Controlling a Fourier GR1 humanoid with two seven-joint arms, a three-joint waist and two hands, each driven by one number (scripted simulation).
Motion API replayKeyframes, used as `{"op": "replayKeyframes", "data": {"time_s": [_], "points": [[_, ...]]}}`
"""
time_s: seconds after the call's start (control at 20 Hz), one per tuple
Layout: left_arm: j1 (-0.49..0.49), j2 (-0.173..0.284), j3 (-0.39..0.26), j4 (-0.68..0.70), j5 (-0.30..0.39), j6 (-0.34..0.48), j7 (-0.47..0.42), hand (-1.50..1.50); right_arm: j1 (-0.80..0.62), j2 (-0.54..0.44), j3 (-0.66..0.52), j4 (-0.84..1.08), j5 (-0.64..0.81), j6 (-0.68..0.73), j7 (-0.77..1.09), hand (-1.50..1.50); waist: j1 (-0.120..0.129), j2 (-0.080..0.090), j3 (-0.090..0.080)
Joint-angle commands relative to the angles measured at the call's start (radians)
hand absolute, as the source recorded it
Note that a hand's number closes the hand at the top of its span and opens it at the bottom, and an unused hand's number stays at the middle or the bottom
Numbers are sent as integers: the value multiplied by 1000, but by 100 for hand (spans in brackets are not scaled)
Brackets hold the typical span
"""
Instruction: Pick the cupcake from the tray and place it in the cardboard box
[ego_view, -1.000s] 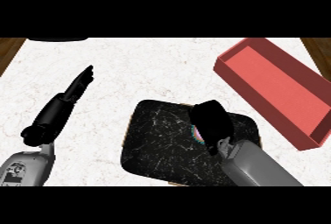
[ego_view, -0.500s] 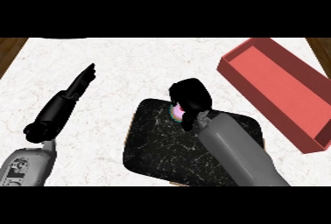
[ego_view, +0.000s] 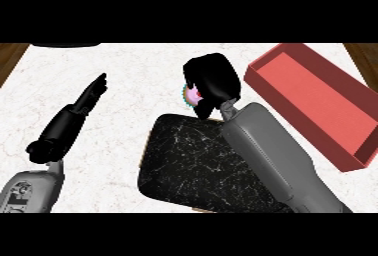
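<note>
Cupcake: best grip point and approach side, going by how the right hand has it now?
Judging from the current hold: take the cupcake by its sides, coming from above. The right hand is curled over it, above the counter just past the tray's far edge, left of the cardboard box. Only a pink and teal sliver shows, so its exact pose is unclear. A side pinch probably spares the frosting.

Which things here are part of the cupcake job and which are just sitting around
Part of the job:
- cupcake, held in the right hand
- black tray
- red open box

Just there:
- left hand, open and resting over the white counter
- dark object at the counter's far edge, cut off, cannot tell what
</note>
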Motion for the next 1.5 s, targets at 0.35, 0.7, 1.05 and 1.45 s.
{"op": "replayKeyframes", "data": {"time_s": [0.35,0.7,1.05,1.45], "points": [[33,7,12,-5,4,-22,-17,0,-33,-63,-275,-125,36,-133,268,150,-4,1,0],[10,-17,4,11,-30,3,-29,0,-109,-249,-487,-81,-67,-70,215,150,-6,2,0],[-5,-44,-10,9,-39,1,-5,0,-115,-375,-516,189,-49,-26,71,150,10,8,0],[41,-12,12,-7,-27,-36,-34,0,-86,-437,-537,406,-105,173,-25,150,18,8,0]]}}
